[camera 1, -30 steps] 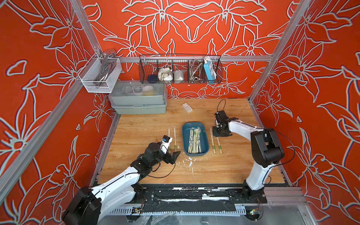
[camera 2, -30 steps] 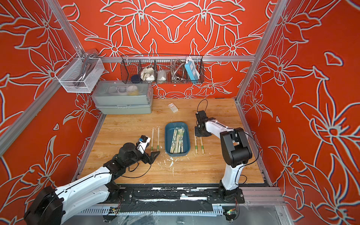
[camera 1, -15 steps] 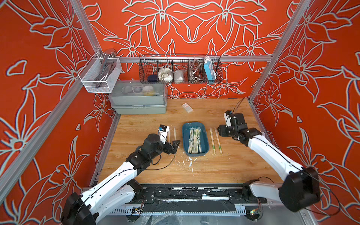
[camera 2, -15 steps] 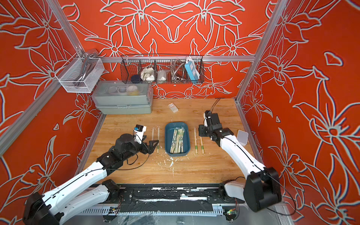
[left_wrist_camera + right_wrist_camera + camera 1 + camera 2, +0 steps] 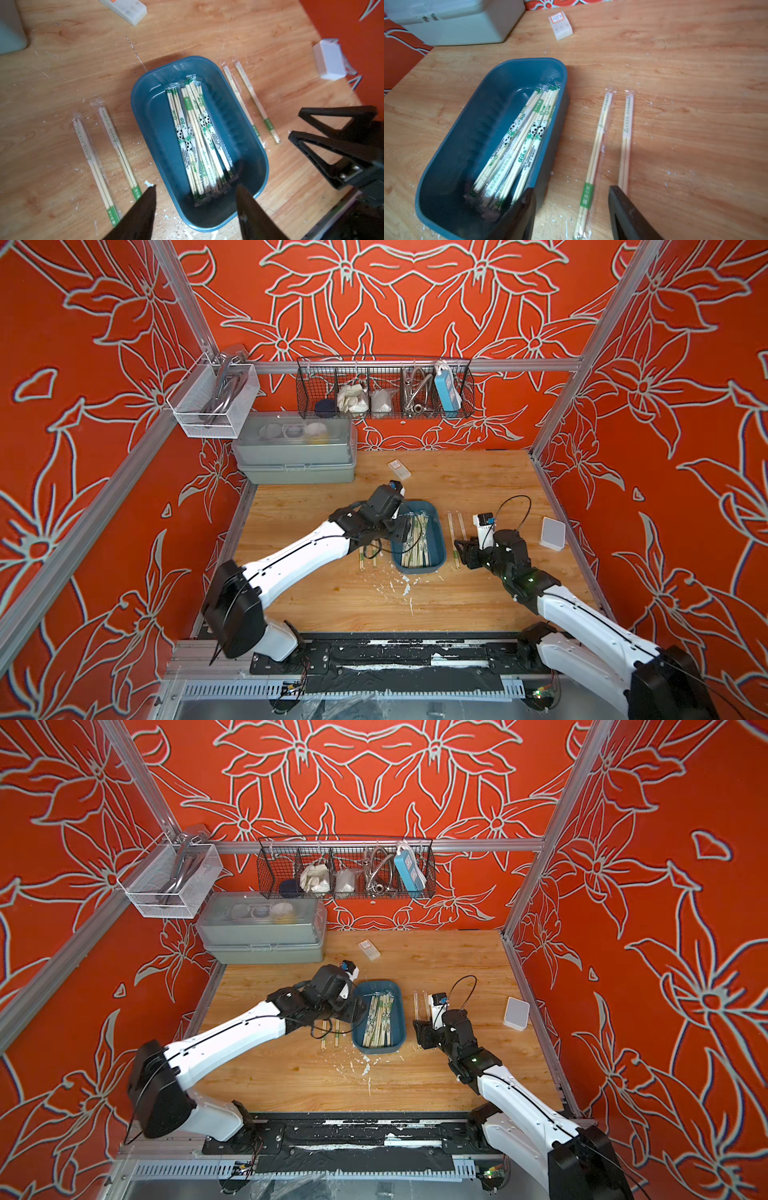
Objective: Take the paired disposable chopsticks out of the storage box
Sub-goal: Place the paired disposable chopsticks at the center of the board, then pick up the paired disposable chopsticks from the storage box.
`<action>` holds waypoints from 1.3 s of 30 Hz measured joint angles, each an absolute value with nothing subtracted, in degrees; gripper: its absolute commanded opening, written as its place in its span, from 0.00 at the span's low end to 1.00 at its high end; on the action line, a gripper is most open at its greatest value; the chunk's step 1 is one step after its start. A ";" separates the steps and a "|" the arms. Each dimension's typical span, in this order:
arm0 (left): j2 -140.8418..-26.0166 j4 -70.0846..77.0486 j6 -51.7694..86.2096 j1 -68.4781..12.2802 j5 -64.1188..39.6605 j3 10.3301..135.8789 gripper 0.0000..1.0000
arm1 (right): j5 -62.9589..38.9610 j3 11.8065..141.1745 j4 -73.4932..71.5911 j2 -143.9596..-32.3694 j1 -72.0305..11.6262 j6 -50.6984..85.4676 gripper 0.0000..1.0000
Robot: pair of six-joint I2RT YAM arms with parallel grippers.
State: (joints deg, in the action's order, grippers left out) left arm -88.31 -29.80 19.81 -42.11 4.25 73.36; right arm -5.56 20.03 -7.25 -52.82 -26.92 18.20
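Orange flowered walls close in the wooden table (image 5: 457, 489), where the storage box (image 5: 153, 128) sits between my arms. The paired disposable chopsticks (image 5: 193, 135) lie heaped inside it. They look light and stiff with slick sleeves, so I would pinch one pair across its middle. My left claw (image 5: 194, 193) hangs spread and empty over the box. My right claw (image 5: 571, 191) is spread and empty beside it.

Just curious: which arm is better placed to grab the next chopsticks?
Probably left: the left tool hangs open over the chopsticks in the blue box; the right tool sits outside it.
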 measured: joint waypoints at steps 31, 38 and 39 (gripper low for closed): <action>-123.50 -43.07 20.82 -42.41 2.72 100.51 0.31 | 2.90 19.79 -8.99 -49.56 -28.58 17.21 0.61; -125.95 -42.83 20.82 -41.50 1.26 100.51 0.31 | 3.01 19.79 -8.97 -49.58 -28.56 17.21 0.61; -126.13 -42.74 20.82 -41.34 1.13 100.51 0.31 | 3.01 19.79 -8.97 -49.60 -28.58 17.21 0.61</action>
